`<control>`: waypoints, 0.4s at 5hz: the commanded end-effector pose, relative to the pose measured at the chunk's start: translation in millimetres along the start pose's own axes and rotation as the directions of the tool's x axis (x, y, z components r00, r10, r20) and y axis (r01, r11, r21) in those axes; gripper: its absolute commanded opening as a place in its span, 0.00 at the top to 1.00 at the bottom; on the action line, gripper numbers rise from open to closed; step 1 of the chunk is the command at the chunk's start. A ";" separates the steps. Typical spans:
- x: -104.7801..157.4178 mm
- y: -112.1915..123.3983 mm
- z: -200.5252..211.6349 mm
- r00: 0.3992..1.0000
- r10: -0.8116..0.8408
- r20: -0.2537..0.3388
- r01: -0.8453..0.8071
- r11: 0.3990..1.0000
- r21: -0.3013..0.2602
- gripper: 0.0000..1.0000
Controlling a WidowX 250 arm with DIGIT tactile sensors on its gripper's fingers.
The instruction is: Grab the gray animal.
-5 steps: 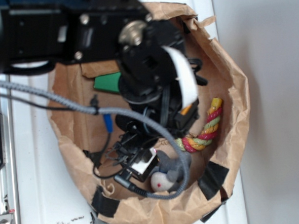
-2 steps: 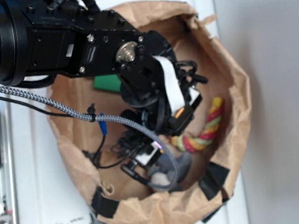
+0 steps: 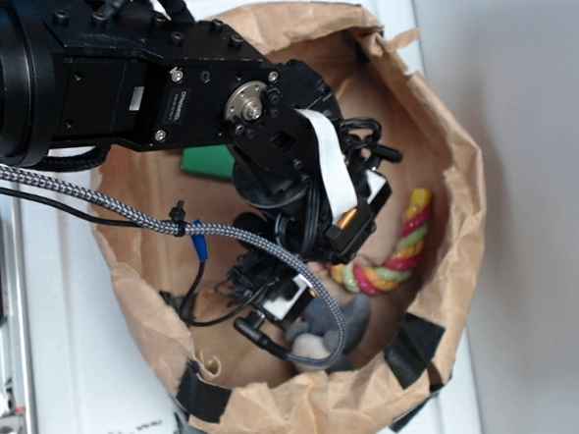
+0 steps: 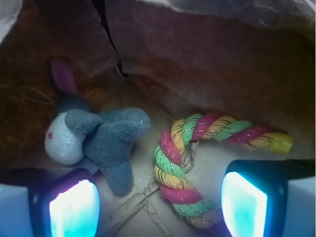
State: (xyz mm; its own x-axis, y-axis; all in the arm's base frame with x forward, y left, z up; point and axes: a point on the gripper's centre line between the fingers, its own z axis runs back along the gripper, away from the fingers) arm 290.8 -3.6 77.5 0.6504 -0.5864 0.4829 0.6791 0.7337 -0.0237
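While the gripper [image 4: 158,197] is hanging inside the paper bag [image 3: 442,139] with its jaws spread wide and nothing between them, the grab is looking not yet made. In the wrist view, the two lit pads are sitting at the bottom corners of the frame, and the gray animal [image 4: 101,140] is lying on the bag floor just beyond the left-hand pad, its pale face turned to the frame's left and a pink ear pointing up. The twisted rope [image 4: 197,158] is lying between the pads and nearer the other one, just beside the toy but not touching it. So what is left, I judge, is shifting toward the animal, lowering and closing. Farther back, the creased brown wall is rising close behind both toys, leaving little room to overshoot.
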 end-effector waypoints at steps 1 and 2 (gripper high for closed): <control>19.2 -30.4 26.6 0.936 -0.334 0.109 0.344 0.935 -0.083 0.00; 24.7 -37.6 33.9 0.895 -0.418 0.156 0.435 0.896 -0.090 0.00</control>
State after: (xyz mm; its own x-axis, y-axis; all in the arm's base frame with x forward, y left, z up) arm 262.0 -32.8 98.8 0.3227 -0.7586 0.5661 0.9153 0.4023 0.0173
